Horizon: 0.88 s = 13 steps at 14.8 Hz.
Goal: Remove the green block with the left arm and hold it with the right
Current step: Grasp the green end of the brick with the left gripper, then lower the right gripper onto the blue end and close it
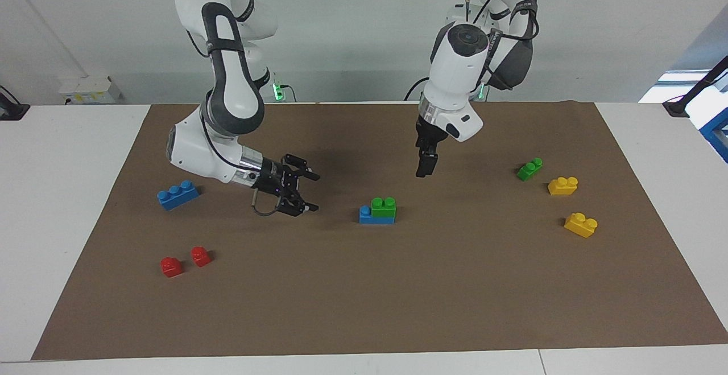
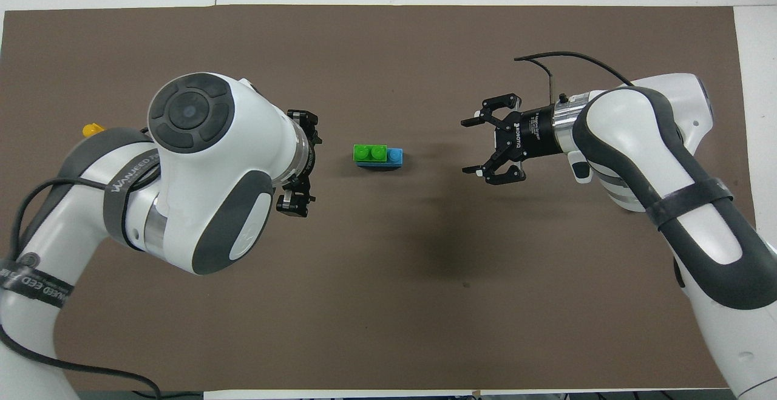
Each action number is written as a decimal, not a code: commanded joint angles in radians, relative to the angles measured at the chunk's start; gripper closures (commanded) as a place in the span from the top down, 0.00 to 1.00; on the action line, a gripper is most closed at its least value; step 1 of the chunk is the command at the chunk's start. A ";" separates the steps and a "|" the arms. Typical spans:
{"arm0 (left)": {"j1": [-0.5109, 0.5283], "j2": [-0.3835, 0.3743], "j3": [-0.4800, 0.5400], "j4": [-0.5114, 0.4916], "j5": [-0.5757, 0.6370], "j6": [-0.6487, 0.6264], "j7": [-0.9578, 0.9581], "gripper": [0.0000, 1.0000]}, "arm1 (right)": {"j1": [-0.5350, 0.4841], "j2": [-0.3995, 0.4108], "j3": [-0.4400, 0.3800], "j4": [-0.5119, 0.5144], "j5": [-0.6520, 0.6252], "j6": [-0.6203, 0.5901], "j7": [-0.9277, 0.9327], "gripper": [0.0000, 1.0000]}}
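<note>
Block count, facing view: two blue bricks, two green, two yellow, two red (eight in all). One blue brick (image 1: 178,194) lies alone toward the right arm's end of the counter (image 1: 68,153); the two red blocks (image 1: 185,262) lie farther from the robots than it; the darker green brick (image 1: 529,169) and the two yellow bricks (image 1: 571,204) lie toward the left arm's end.

The green block (image 1: 384,206) is bright green and chunky, with two round studs on top; it sits on the second blue brick (image 1: 369,217) at the middle of the brown mat (image 1: 364,306), covering two of that brick's studs and leaving one blue stud bare at the end toward the right arm.

The right hand (image 1: 310,191) hangs well above the mat, beside the stack on the right arm's end; its fingers stand spread and hold nothing. The left hand (image 1: 425,169) hangs over the mat on the stack's other flank, nearer the left arm's end, well above the bricks; its fingers are spread wide and empty.

View differences: the overhead view shows the gap between each hand's fingers, the right hand (image 2: 472,146) plainly so; there the arms cover the outlying bricks, except one yellow stud at the left arm's elbow; the facing view alone shows all eight blocks and each hand's height.
</note>
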 commanded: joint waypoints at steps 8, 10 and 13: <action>-0.062 0.218 0.017 0.156 0.064 0.061 -0.174 1.00 | 0.154 0.082 -0.003 0.023 0.025 0.189 -0.002 0.91; -0.062 0.234 0.017 0.165 0.064 0.064 -0.181 1.00 | 0.174 0.097 -0.003 0.025 0.024 0.220 -0.007 0.91; -0.064 0.238 0.018 0.165 0.068 0.103 -0.212 1.00 | 0.194 0.117 -0.003 0.030 0.025 0.238 -0.027 0.91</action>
